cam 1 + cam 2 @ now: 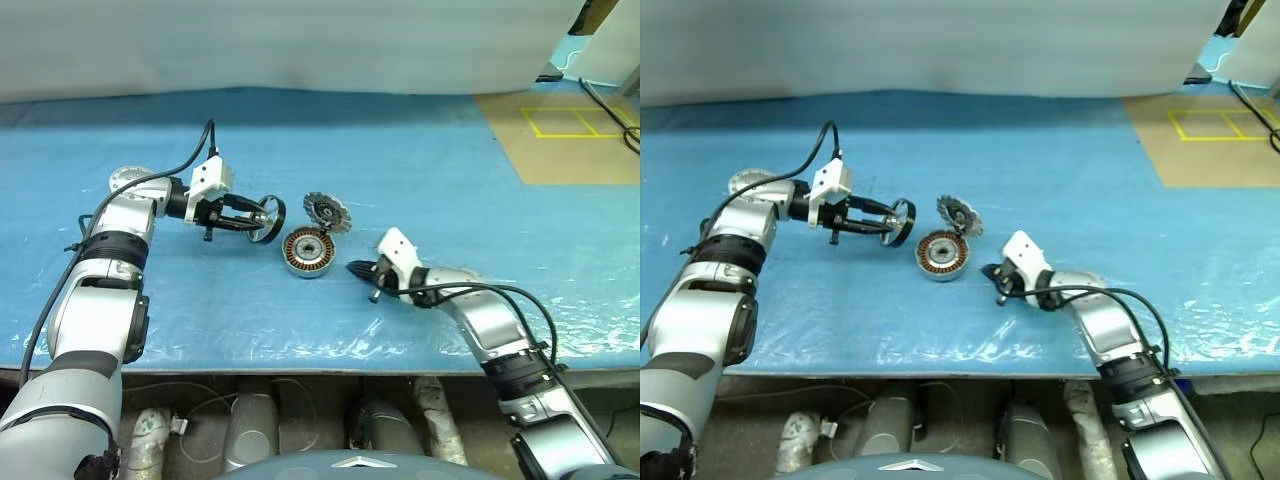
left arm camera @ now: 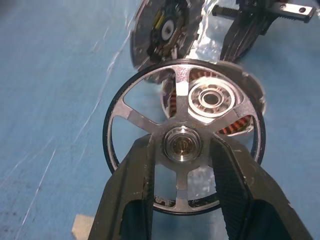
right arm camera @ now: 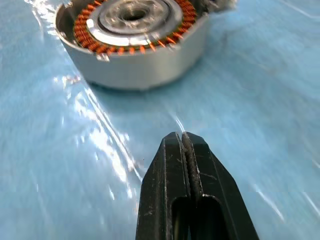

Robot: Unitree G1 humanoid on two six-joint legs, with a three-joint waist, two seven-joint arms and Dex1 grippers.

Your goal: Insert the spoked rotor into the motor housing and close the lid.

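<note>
You've got the motor housing (image 1: pixel 306 251) sitting flat on the blue counter (image 1: pixel 420 180), open side up, copper windings showing in a ring round the central hub. Take it as your ref point for everything else.

The lid (image 1: pixel 328 212) is just behind the housing on its far side, propped up on edge and tilted, ribbed face w/ dark slots toward the camera. Its lower edge looks to be touching or nearly touching the housing rim; can't tell which.

The spoked rotor (image 1: pixel 267 217) is just to the left of the housing, held off the counter and standing on edge, not yet over the cup. Your left gripper (image 1: pixel 255 218) has it: the fingers (image 2: pixel 131 185) are clamped either side of the rotor's hub, one on each side, w/ the spokes and outer ring sticking out past the tips. In the left wrist view you look straight through the rotor's gaps at the housing windings behind it, w/ the lid further back beside it, so rotor and housing are roughly lined up along that gripper's axis but still apart.

Your right gripper (image 1: pixel 356 268) is to the right of the housing and a bit nearer to you, low over the counter, tips pointing toward the housing. Its fingers (image 3: pixel 170 165) are pressed fully together w/ nothing between them. It's near the housing wall but clear of it, bare counter showing in between.
</note>
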